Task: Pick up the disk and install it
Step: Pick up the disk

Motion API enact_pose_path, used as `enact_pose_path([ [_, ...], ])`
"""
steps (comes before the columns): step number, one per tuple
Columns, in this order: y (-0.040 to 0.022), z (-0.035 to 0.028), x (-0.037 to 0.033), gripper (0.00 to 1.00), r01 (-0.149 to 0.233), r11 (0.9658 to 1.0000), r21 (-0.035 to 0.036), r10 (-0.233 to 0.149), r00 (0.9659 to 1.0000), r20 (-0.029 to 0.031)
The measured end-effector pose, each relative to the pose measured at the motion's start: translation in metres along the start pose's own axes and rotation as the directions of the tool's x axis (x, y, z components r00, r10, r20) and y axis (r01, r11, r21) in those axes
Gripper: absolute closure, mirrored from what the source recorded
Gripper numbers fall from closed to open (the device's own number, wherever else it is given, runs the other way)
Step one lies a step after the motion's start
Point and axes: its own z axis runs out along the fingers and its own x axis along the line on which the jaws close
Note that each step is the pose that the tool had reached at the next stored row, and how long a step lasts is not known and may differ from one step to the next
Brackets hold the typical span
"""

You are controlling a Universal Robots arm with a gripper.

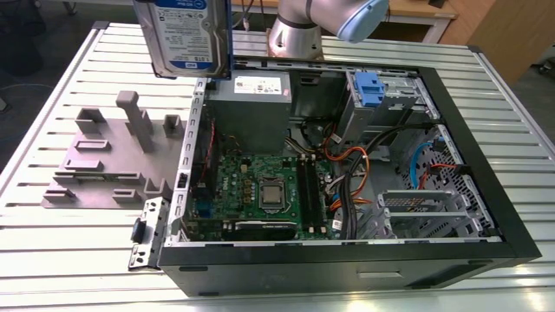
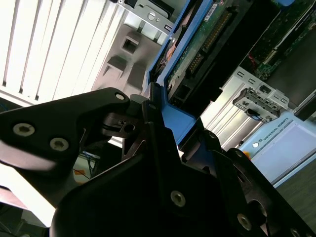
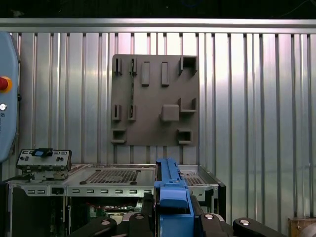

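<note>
One disk [image 1: 184, 36] aloft, claw [image 3: 174, 218] seemingly clamped on it; one open case [image 1: 347, 261] near

Silver-grey jointed robot arm [image 1: 299, 29] with pale blue joint cap, wrist raised; black two-finger gripper [image 3: 173, 212] clamped edge-on around upright blue-framed silver disk [image 1: 186, 32].

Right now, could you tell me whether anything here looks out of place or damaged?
Nothing stands out. The tool grips the disk by its blue frame and holds it upright in the air. The open computer case lies flat on the table with its cables inside, and the grey holder sits level beside it.
</note>
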Motion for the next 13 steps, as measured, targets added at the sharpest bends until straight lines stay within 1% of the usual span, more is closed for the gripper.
enact_pose_path([
  [13,-0.0031,0.0,0.0,0.63,0.0,1.0,0.0,0.0,1.0,0.0],
])
